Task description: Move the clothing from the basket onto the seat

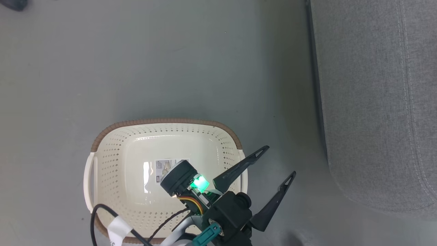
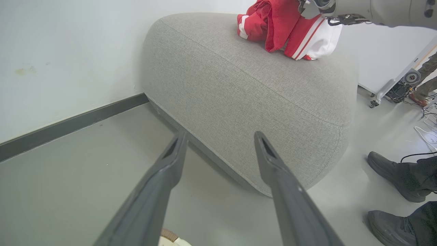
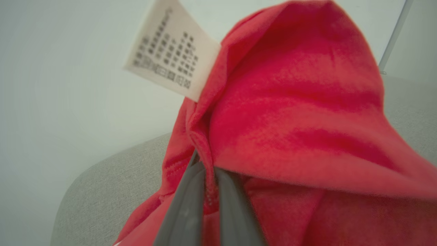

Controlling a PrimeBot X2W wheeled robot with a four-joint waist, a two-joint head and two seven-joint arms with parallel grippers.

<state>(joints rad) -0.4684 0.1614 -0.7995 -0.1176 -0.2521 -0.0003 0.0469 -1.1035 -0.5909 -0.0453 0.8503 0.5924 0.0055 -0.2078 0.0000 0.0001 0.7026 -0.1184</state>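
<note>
The cream basket [image 1: 112,160] stands on the grey floor with no clothing in it; only the paper label [image 1: 166,169] shows on its bottom. My left gripper [image 1: 280,160] is open over the basket's right rim, its fingers pointing toward the grey seat [image 1: 375,102]. From the left wrist, the same open gripper [image 2: 219,134] faces the seat [image 2: 239,89]. A red and white garment [image 2: 286,30] rests on the seat's top under my right arm [image 2: 375,10]. My right gripper [image 3: 207,167] is shut on the red garment [image 3: 293,119], whose white care tag [image 3: 170,51] sticks up.
A person's dark shoes [image 2: 396,174] stand on the floor right of the seat. A wheeled cart [image 2: 409,77] and loose cables [image 2: 426,130] lie beyond them. A white wall with a dark baseboard [image 2: 68,126] runs behind the seat. Grey floor separates basket and seat.
</note>
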